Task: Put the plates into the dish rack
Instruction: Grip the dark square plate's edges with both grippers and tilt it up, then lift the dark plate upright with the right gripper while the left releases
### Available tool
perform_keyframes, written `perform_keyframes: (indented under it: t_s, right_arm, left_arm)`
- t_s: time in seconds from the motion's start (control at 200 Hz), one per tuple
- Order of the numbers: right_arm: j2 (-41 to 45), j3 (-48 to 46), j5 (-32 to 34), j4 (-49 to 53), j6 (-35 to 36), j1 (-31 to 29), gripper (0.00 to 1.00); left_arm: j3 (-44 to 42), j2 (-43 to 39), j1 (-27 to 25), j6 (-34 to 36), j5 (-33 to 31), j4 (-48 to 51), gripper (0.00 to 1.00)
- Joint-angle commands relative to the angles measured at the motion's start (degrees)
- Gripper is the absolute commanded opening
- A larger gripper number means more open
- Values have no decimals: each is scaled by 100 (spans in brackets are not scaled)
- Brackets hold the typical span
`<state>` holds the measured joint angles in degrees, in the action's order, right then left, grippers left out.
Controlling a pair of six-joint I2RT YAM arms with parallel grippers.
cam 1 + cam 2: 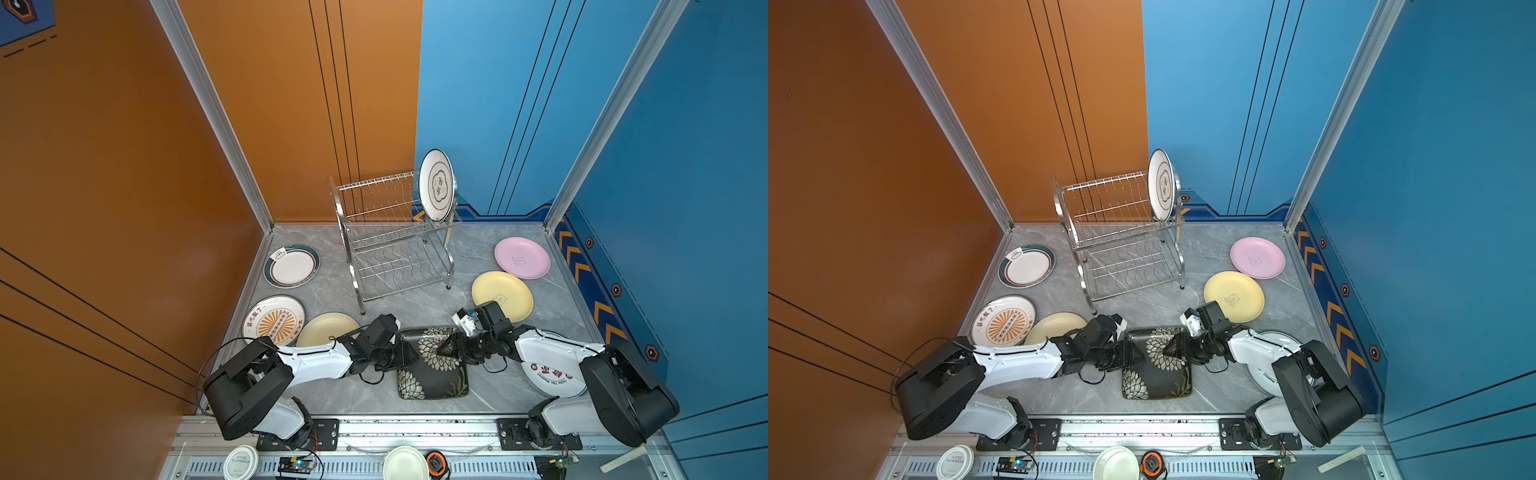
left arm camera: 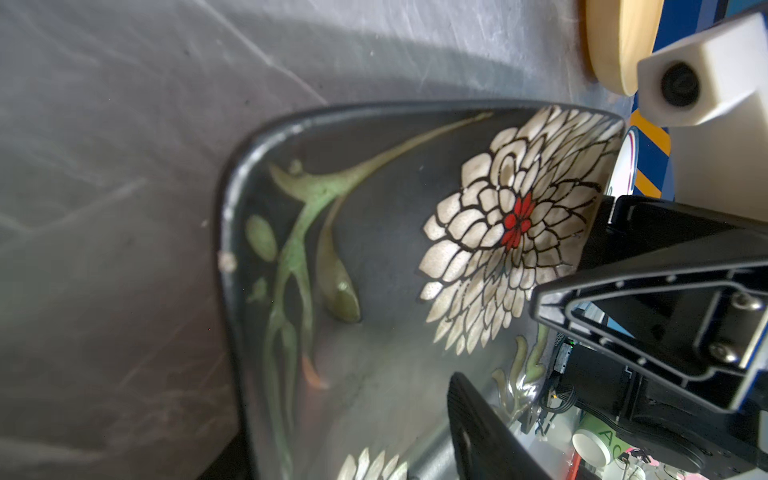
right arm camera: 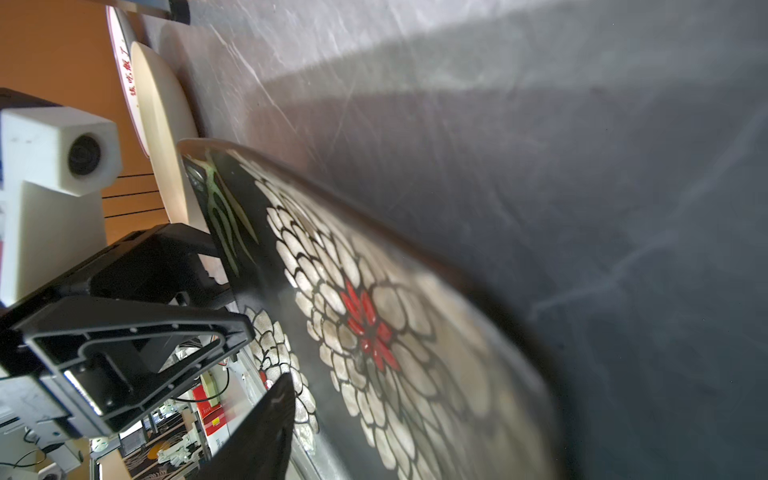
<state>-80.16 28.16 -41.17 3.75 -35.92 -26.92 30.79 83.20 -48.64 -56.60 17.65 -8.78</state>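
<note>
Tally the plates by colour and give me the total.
Pink plate: 1
Yellow plate: 1
Cream plate: 1
Black floral plate: 1
Patterned white: 4 (green-rimmed plate, teal-rimmed plate, sunburst plate, red-lettered plate)
Total: 8

Left arm (image 1: 316, 359): extended low, inward.
Right arm (image 1: 548, 349): extended low, inward.
Left gripper (image 1: 405, 353): faced right gripper (image 1: 449, 348), near; grip unclear.
</note>
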Motion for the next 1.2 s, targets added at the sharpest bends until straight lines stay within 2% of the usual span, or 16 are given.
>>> perform_keyframes:
  t_s: [0.0,0.16,0.345,0.591,0.801,0.851,0.871,0.976,1.096,1.196]
  right_arm:
    - [-117,-196,-243,-341,-167,-138,59]
    - [86,-258,-320,-518,-214,-82,47]
    - [296,-294,-339,-526,-207,65,29]
    - [553,-321,-327,-248,-47,293,0]
    - [990,-248,-242,195,62,524,0]
    - [1194,-181,-180,341,42,571,0]
    - [1279,-141,-144,429,41,576,0]
    - [1853,182,188,997,52,591,0]
    - [2468,720,617,1691,63,613,0]
    - [2815,1289,1047,2244,101,594,0]
  left_arm:
    - [-121,170,-51,-4,367,-240,59]
    - [-103,162,-43,-26,362,-247,60]
    - [-104,67,-29,-66,331,-247,62]
    - [-120,-245,49,-123,305,-160,71]
    - [213,-912,303,190,154,805,84]
    - [328,-1083,390,303,123,1074,85]
    - [363,-1150,428,351,112,1180,91]
    - [526,-1529,633,530,25,1721,96]
    - [613,-1958,864,622,-90,2258,100]
    - [648,-2234,1018,702,-213,2544,98]
